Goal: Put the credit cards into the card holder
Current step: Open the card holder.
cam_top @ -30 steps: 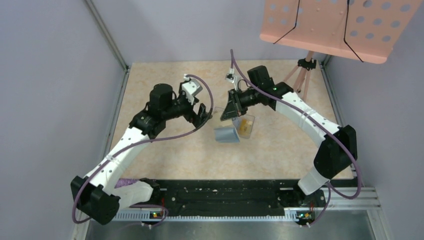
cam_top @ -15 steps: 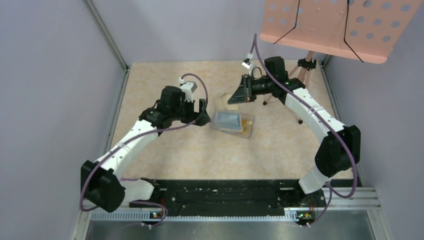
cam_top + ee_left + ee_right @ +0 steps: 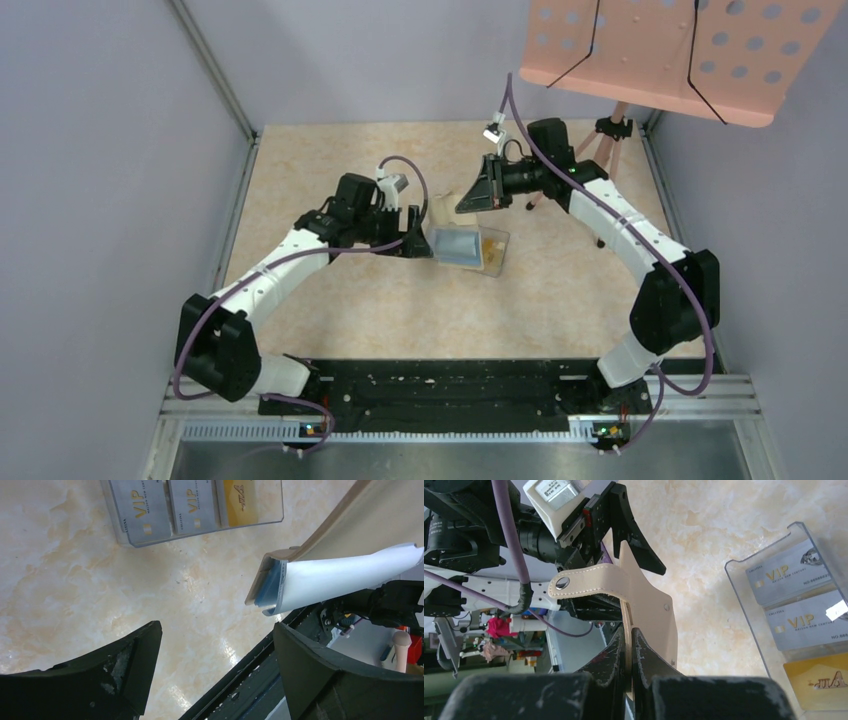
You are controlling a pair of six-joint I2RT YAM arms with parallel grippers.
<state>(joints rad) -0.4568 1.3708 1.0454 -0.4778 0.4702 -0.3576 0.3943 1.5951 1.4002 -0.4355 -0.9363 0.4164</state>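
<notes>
Three credit cards [image 3: 192, 505], two silver-grey and one yellow-orange, lie side by side in a clear tray [image 3: 200, 534] on the marbled surface [image 3: 100, 590]. The card holder [image 3: 646, 600] is raised off the surface near the tray, held on edge, with its snap strap hanging loose and blue-grey lining showing. The right fingers [image 3: 616, 655] are pressed together on its tan flap. The left fingers [image 3: 125, 660] are spread wide, gripping nothing, raised beside the card holder.

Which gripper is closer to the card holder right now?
Right. The right gripper is clamped on the card holder; the left gripper is open beside it, not touching.
</notes>
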